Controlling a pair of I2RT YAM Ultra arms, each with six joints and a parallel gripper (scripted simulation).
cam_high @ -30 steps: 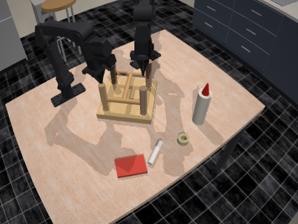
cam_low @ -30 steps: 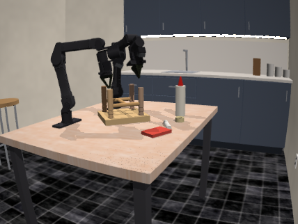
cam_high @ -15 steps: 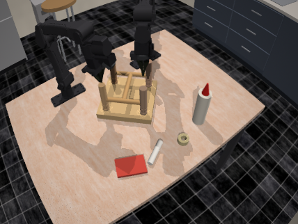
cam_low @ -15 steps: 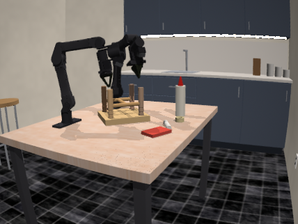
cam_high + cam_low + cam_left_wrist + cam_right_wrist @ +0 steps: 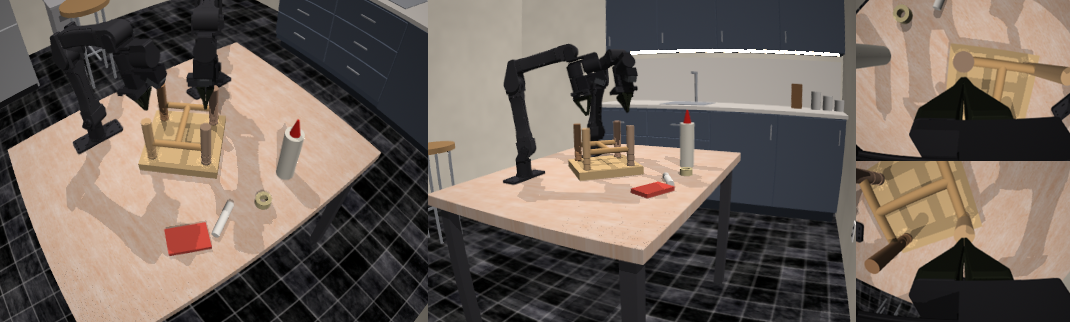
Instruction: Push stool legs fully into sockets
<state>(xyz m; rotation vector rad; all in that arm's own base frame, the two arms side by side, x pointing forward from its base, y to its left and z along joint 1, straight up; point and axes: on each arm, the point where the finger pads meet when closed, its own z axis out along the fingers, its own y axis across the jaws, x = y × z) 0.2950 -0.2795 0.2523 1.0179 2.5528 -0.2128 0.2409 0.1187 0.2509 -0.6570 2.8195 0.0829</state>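
Observation:
The upside-down stool's seat lies flat, four legs upright with stretchers between. My left gripper is shut and empty, its tip above the near-right leg. My right gripper is shut and empty, just above the near-left leg. The far-left leg and far-right leg stand behind. Any small gaps at the sockets cannot be made out.
A grey glue bottle with a red tip stands right of the stool. A tape ring, a white marker and a red box lie in front. Both arms reach in close together.

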